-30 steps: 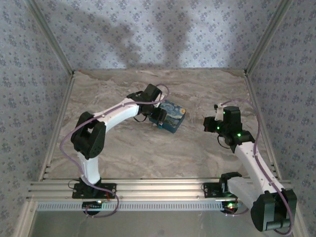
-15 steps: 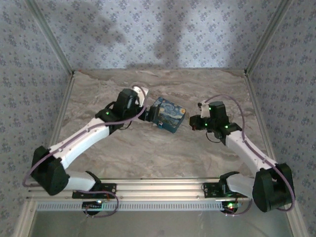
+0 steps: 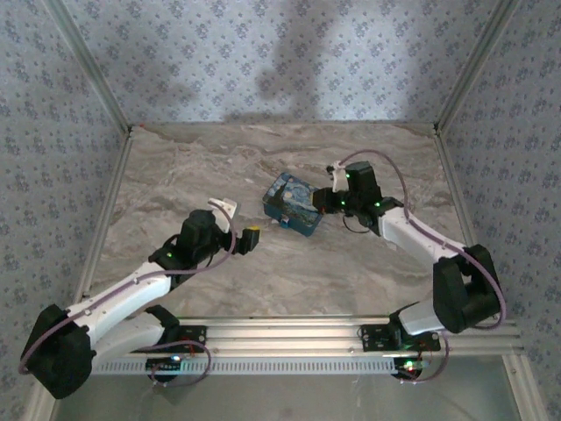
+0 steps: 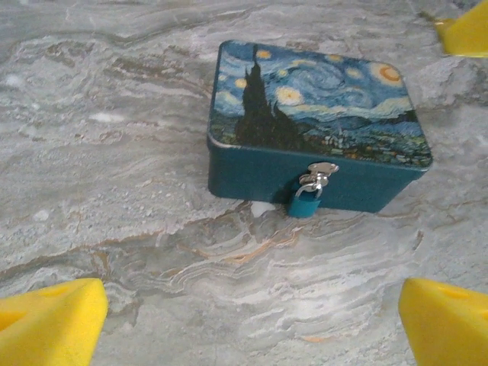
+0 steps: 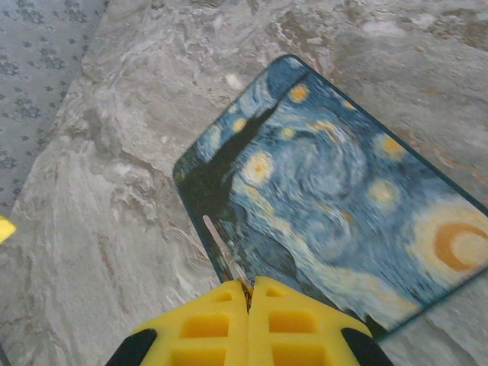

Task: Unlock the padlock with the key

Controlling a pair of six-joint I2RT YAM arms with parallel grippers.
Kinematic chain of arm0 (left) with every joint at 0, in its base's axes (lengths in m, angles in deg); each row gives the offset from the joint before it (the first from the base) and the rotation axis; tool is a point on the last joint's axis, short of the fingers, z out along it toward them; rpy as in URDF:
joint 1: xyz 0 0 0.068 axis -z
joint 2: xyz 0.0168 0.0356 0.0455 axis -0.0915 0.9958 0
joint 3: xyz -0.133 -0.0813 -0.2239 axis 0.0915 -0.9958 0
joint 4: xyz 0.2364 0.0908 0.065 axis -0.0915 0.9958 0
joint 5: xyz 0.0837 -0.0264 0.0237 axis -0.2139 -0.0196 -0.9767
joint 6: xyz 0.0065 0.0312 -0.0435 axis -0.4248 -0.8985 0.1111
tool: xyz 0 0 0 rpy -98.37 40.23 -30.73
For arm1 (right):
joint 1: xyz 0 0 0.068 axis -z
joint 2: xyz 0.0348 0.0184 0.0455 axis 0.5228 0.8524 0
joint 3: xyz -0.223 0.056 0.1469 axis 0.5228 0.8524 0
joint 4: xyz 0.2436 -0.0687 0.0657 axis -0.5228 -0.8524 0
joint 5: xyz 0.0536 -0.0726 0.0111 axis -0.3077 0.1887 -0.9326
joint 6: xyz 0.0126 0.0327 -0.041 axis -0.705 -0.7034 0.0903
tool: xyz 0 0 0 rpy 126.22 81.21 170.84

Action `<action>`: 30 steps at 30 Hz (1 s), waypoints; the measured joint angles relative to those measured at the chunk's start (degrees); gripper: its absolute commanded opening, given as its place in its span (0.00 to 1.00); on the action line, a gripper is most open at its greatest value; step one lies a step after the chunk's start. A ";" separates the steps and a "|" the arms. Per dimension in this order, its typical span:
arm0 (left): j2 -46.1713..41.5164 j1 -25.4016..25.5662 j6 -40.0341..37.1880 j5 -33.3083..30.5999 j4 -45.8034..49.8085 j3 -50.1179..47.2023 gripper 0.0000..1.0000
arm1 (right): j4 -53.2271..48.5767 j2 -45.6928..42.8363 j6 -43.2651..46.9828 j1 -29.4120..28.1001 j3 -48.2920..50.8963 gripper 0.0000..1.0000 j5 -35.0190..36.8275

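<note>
Overhead, both wrists share the box (image 3: 294,203)

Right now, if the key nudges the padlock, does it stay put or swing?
Likely swings: the padlock hangs loose from the hasp on the box, not fixed. Probably light, being tiny beside it. The box may slide too on the smooth table, as the open left gripper stands clear of it.

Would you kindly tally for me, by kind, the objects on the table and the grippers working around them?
box: 1
padlock, hanging on the box's front: 1
key, pinched in the right gripper: 1
grippers, counting the left gripper and the right gripper: 2
Total: 5
</note>
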 measured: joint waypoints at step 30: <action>39.34 -6.10 2.67 28.30 -19.10 9.97 0.75 | -0.96 14.60 -3.02 -2.27 -6.49 0.00 2.21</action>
